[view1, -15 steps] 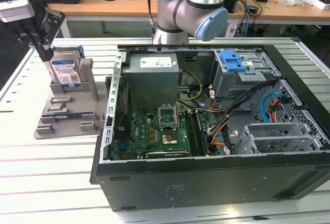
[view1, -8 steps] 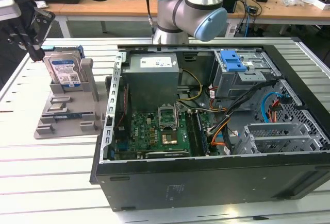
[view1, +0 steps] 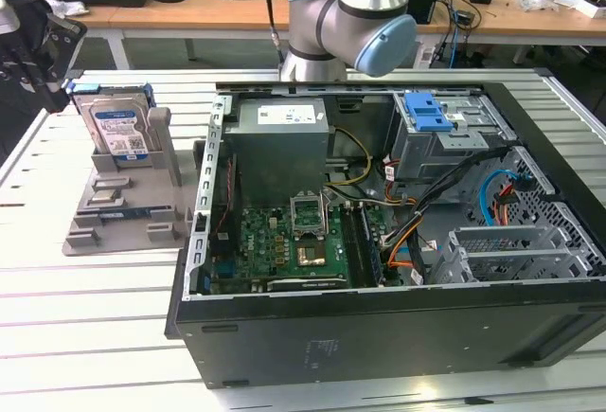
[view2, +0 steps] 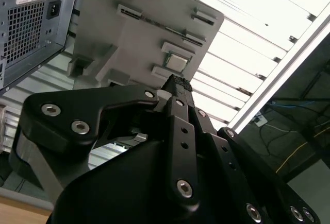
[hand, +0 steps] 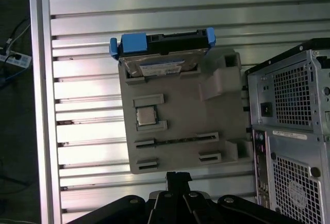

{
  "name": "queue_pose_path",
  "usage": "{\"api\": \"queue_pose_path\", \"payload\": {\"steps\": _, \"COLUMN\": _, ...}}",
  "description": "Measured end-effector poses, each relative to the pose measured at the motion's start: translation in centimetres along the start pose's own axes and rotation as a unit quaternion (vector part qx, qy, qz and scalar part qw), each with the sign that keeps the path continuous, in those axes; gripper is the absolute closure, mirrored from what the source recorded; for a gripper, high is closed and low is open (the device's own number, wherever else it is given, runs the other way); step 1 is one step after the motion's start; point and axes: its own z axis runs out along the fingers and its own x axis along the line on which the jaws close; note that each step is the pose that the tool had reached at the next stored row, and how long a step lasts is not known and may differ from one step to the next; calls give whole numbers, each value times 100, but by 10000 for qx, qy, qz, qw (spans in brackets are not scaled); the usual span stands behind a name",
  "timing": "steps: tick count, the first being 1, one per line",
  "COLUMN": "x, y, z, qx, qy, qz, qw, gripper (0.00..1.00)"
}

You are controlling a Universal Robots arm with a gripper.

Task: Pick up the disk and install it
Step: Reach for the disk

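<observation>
The disk (view1: 118, 123) stands on edge in a slot at the back of a grey holder (view1: 123, 232), at the exterior view's left; it is silver with a white-and-blue label and a blue bracket. In the first wrist view the disk (hand: 160, 62) sits at the far end of the holder (hand: 180, 147). My black gripper (view1: 52, 90) hangs just off the holder's outer side, near the disk but apart from it. Its fingertips (hand: 178, 175) are pressed together with nothing between them, as the second wrist view's gripper (view2: 178, 82) also shows.
An open computer case (view1: 379, 336) lies beside the holder, showing a motherboard, a grey power supply (view1: 279, 142) and a drive cage with a blue latch (view1: 426, 111). A small square chip (hand: 146, 116) rests on the holder. The slatted metal table's edge (hand: 38, 105) is close by.
</observation>
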Motion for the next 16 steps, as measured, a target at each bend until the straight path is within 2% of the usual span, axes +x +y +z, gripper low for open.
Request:
{"api": "queue_pose_path", "payload": {"steps": 7, "x": 127, "y": -9, "z": -4, "qx": 0, "qy": 0, "qz": 1, "qw": 10000, "gripper": 89}}
{"api": "queue_pose_path", "payload": {"steps": 10, "x": 215, "y": -16, "z": -6, "qx": 0, "qy": 0, "qz": 0, "qw": 10000, "gripper": 89}}
{"api": "queue_pose_path", "payload": {"steps": 16, "x": 312, "y": -23, "z": -9, "qx": 0, "qy": 0, "qz": 0, "qw": 10000, "gripper": 89}}
